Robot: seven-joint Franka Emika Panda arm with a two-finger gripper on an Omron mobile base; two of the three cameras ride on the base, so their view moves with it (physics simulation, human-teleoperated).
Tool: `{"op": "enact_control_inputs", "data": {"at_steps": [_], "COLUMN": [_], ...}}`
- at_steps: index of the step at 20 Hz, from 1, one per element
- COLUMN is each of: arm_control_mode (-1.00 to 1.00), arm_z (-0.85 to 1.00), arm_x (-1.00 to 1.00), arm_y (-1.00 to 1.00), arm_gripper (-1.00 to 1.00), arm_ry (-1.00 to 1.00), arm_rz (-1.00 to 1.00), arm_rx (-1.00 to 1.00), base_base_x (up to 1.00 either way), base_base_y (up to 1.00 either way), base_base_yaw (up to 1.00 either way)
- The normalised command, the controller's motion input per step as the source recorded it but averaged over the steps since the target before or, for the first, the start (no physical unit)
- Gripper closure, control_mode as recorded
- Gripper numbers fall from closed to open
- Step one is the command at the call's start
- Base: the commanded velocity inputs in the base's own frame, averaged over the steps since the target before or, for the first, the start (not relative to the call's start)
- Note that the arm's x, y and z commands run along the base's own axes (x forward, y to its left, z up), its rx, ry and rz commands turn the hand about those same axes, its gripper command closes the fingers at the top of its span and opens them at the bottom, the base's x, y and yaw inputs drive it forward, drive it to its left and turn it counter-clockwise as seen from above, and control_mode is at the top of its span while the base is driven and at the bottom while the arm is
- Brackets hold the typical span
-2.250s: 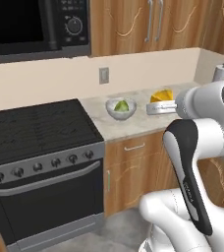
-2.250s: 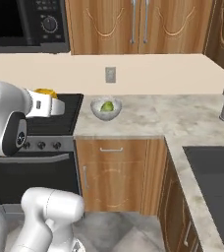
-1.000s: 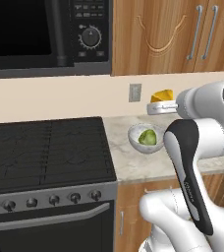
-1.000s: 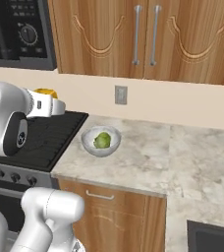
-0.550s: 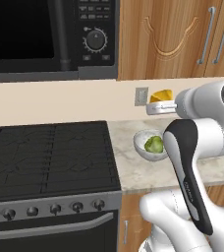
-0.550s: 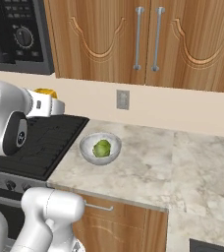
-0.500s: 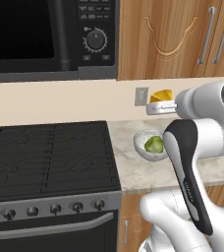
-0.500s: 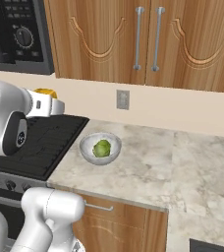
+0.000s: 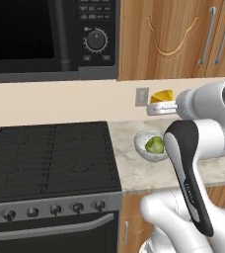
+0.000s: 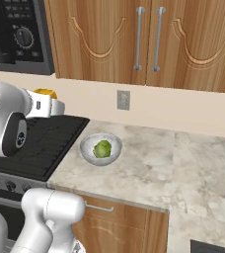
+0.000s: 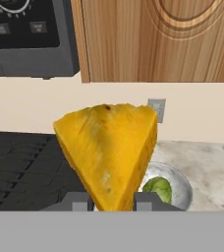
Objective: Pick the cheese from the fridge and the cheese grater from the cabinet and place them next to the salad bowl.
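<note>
Cheese [image 11: 109,150] sits pinched by its narrow end in your gripper [image 11: 112,201], carried high above the counter [image 10: 183,163] near the salad bowl [image 10: 100,148]. You should lower it slowly onto bare stone just beside the bowl, clear of the stove [image 9: 50,153] edge. Let go only once the wedge rests flat, so it cannot tip into the greens.

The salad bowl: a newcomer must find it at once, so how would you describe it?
Start at the black stove; the marble counter begins at its right edge. There, below the wall outlet, sits the salad bowl, small, round, light grey, with green leaves inside.
</note>
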Motion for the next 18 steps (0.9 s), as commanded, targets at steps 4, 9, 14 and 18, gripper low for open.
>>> {"op": "enact_control_inputs", "data": {"at_steps": [4,9,14,18], "arm_control_mode": [1.0,-1.0,-1.0,-1.0], "arm_z": [0.0,-0.2,-0.27,-0.26], "arm_x": [0.0,-0.18,-0.13,-0.13], "arm_y": [0.0,-0.16,-0.16,-0.35], "arm_gripper": [1.0,1.0,1.0,1.0], "arm_ry": [0.0,0.25,0.34,0.31], "arm_rz": [0.0,-0.15,-0.2,-0.16], "arm_rx": [0.0,0.0,-0.02,0.0], "base_base_x": [-0.03,0.0,0.0,0.0], "base_base_y": [0.0,0.0,0.0,0.0], "base_base_yaw": [0.0,0.0,0.0,0.0]}}
